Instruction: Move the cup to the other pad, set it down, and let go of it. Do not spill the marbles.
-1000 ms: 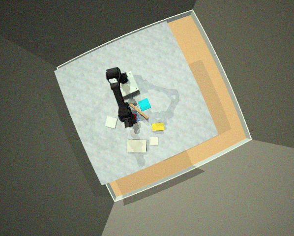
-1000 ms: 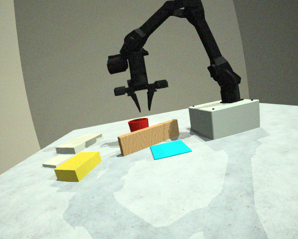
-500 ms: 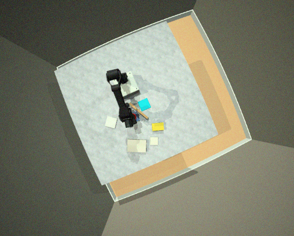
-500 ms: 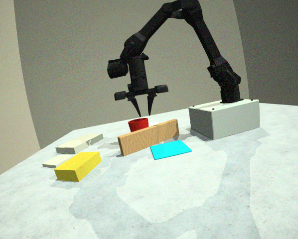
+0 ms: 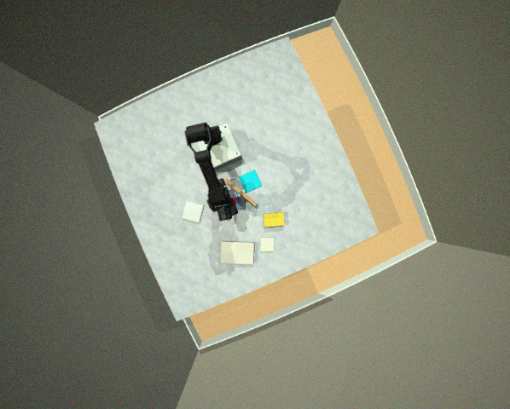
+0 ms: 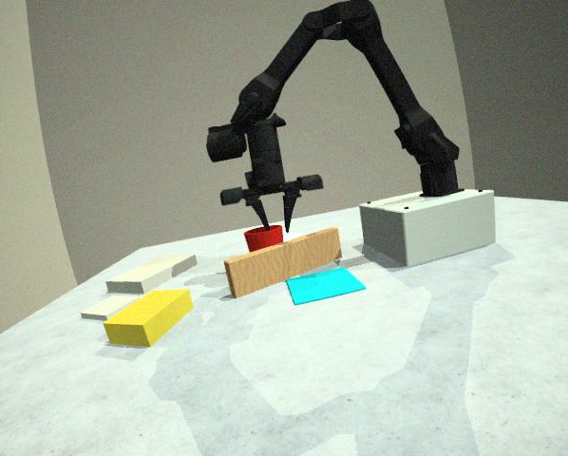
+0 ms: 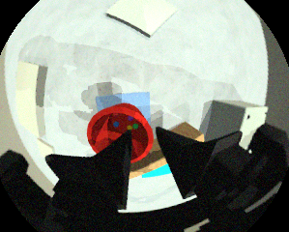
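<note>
The red cup point(image 5: 233, 203) point(image 6: 263, 238) point(image 7: 98, 132) stands upright on the blue pad point(image 5: 240, 203) point(image 7: 134, 99). Several small coloured marbles point(image 7: 130, 128) lie inside it. The cyan pad point(image 5: 250, 181) point(image 6: 325, 286) point(image 7: 156, 171) is bare, on the far side of the wooden board from the cup. My gripper point(image 6: 277, 230) point(image 7: 143, 131) points down, partly open and empty, with its tips at about the height of the cup's rim. In the wrist view one fingertip is over the cup's mouth and the other is outside the rim. The tips are hidden in the top view.
A wooden board point(image 5: 242, 193) point(image 6: 284, 262) stands on edge between the pads. A yellow block point(image 5: 274, 219) point(image 6: 144, 318), a large cream block point(image 5: 237, 253) point(image 6: 149, 272), a small cream tile point(image 5: 267, 244) point(image 6: 108, 307) and a white tile point(image 5: 193, 211) point(image 7: 141, 14) lie around.
</note>
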Robot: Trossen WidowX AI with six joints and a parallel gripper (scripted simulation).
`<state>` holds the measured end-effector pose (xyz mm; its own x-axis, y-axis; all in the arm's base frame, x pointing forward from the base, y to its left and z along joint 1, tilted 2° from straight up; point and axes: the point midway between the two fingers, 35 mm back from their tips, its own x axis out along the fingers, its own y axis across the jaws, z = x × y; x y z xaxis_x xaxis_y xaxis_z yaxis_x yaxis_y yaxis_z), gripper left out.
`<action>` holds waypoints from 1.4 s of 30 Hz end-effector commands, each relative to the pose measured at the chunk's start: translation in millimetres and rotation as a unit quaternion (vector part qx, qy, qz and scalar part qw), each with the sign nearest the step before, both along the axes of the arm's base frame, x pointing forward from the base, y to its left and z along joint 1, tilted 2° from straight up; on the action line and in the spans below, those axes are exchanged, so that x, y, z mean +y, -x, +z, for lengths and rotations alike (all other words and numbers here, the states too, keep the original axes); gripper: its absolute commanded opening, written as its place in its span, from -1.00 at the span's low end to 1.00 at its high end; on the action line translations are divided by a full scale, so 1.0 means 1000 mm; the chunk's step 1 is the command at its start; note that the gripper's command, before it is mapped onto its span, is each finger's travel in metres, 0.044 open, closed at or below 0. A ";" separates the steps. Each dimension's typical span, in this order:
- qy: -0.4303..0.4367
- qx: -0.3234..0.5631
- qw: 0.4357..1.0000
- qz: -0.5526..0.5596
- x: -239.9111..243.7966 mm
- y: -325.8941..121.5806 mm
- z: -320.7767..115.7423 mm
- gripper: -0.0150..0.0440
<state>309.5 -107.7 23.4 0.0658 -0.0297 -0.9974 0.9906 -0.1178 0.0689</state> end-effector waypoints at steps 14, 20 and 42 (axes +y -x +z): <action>-0.001 0.006 1.000 -0.002 0.001 0.002 -0.025 0.01; -0.001 0.004 1.000 0.000 0.001 0.002 -0.023 -0.08; -0.001 0.004 1.000 -0.001 0.001 0.001 0.000 -0.49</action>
<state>306.1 -105.9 9.6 0.0434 -0.0220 -0.9988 0.9920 -0.1181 0.0457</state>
